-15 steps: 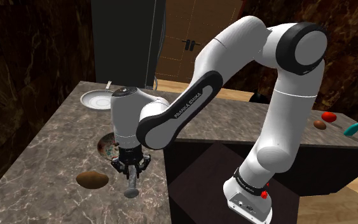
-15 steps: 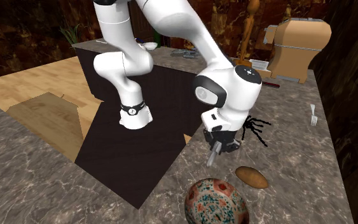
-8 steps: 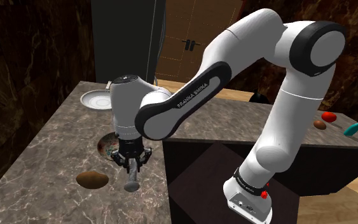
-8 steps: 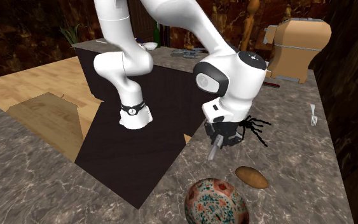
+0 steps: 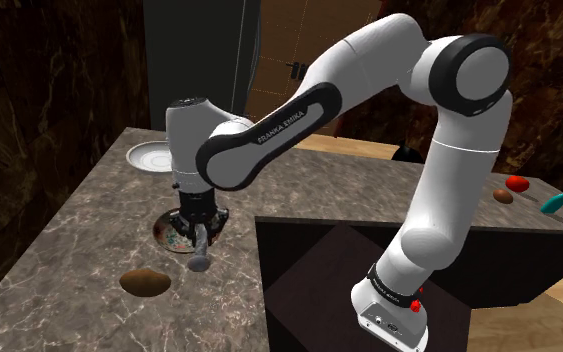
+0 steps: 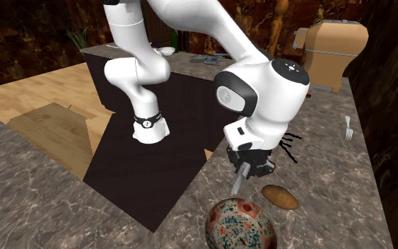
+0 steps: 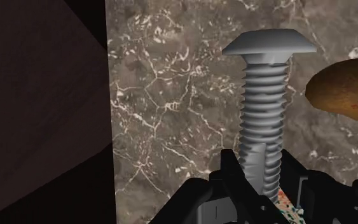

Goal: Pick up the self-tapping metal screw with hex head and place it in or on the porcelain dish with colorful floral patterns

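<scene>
Jaws of my gripper (image 7: 260, 170) pinch the grey screw (image 7: 264, 108) by its threaded tip, head hanging over the bare counter beside the floral dish (image 6: 240, 225). Stiff, probably head-heavy; threads should resist slipping.

The screw (image 7: 264, 108) looks matt grey metal, the dish (image 6: 240, 225) smooth and glazed, the counter (image 7: 171, 95) veined marble.
</scene>
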Action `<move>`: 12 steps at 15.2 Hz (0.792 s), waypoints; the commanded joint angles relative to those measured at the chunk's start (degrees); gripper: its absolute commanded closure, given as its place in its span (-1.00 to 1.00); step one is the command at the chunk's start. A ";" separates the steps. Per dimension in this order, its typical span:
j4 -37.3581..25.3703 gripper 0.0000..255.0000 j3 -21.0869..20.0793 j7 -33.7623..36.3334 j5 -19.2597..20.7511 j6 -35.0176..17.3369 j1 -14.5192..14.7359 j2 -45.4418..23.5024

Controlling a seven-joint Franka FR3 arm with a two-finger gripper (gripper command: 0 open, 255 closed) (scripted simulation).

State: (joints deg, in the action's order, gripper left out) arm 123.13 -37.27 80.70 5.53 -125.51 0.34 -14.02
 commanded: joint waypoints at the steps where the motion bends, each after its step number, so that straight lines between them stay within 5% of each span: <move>1: -3.31 1.00 1.34 -1.01 1.80 1.28 -0.46 -2.52; 9: -19.66 1.00 6.22 -5.55 7.31 7.88 -1.02 -13.61; 12: -19.14 1.00 6.72 -5.15 8.07 6.16 -0.66 -14.95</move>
State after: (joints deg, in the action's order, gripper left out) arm 104.34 -30.79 75.46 13.22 -118.99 -0.52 -28.21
